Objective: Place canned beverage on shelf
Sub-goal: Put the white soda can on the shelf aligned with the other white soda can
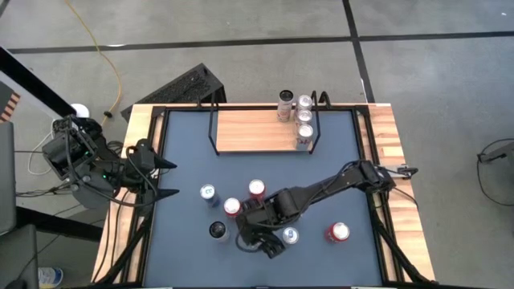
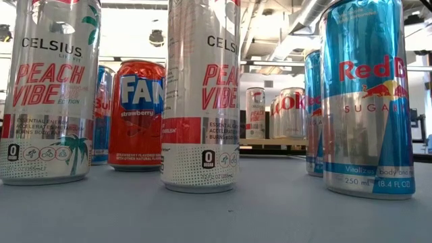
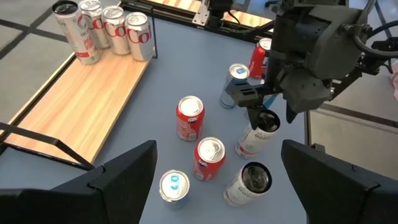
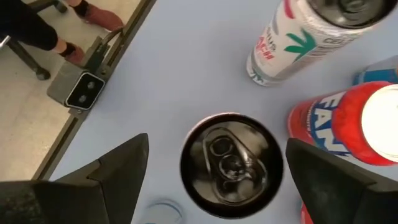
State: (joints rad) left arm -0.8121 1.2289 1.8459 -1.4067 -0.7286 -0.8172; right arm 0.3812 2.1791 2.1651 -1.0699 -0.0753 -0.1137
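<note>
Right wrist view, open right hand [image 4: 214,165] over upright Celsius can [image 4: 231,165]

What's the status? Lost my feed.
Right tool open, straddling black-top Celsius can, not gripped. Left tool open, parked at table's left edge. Shelf holds four cans at right end; rest free.

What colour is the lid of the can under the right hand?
Black, on the can centred beneath the open right hand; clearest in the right wrist view.
</note>
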